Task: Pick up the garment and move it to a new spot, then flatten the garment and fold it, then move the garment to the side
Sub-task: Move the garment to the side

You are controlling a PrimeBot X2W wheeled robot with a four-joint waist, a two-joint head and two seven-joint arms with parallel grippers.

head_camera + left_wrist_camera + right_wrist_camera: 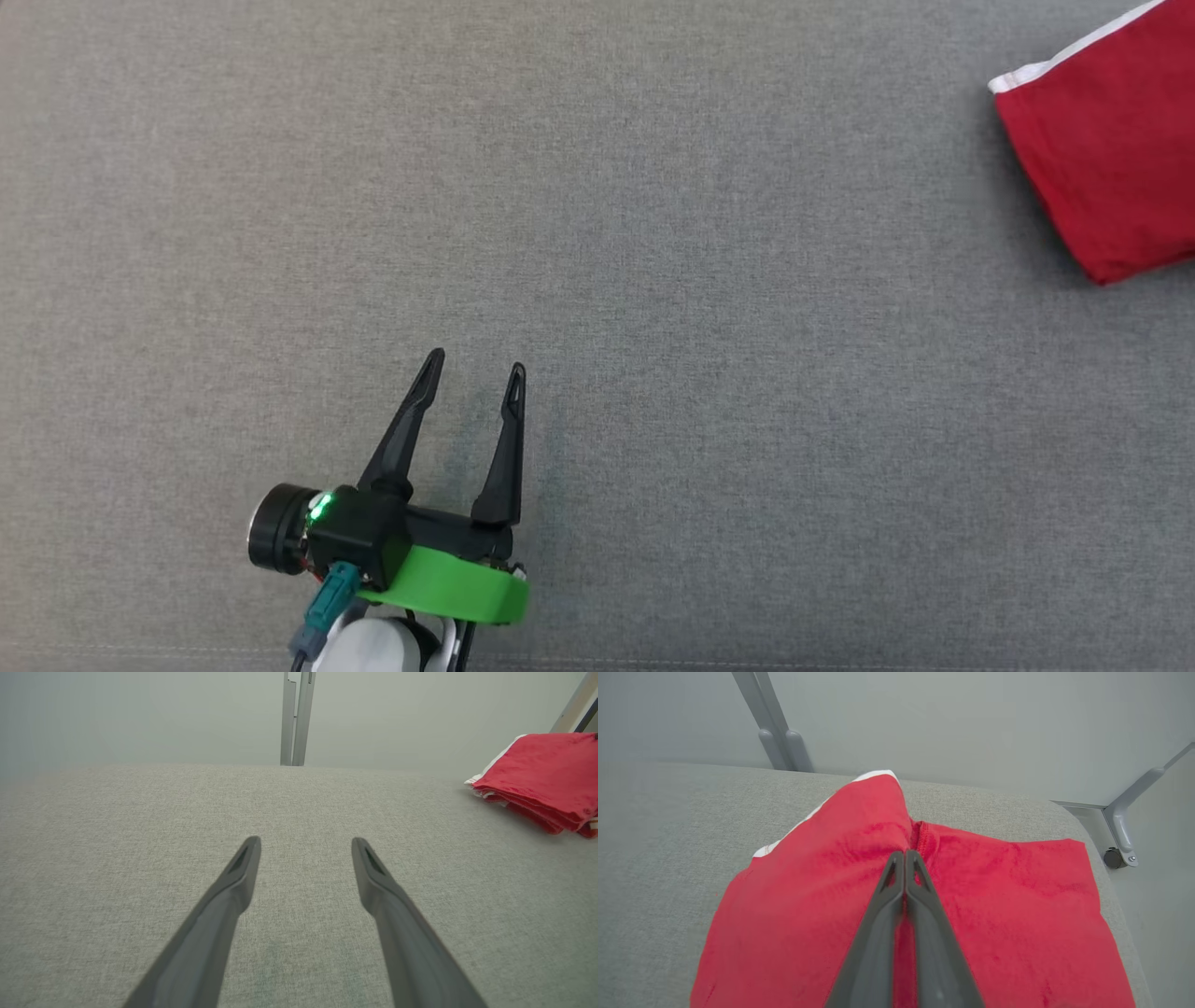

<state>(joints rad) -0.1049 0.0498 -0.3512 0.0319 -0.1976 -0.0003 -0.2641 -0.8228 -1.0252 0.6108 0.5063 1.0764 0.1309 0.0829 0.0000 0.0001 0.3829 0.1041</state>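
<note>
Work surface: flat pad covered in light grey woven fabric (pixel 653 233), clean, rounded at its far corner in the right wrist view. Behind it, a plain pale grey wall (pixel 140 714). Two slim grey metal uprights (pixel 296 718) stand side by side just past the far edge. An angled grey metal bracket (pixel 1125 826) sits beyond the corner, with a small dark round foot (pixel 1113 857) at its base.

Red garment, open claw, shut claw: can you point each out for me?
red garment (pixel 1111 149): head view, middle of the cloth.
left gripper (pixel 475 362): head view, between its open fingertips.
right gripper (pixel 904 855): right wrist view, between its shut fingertips, on the garment.
</note>
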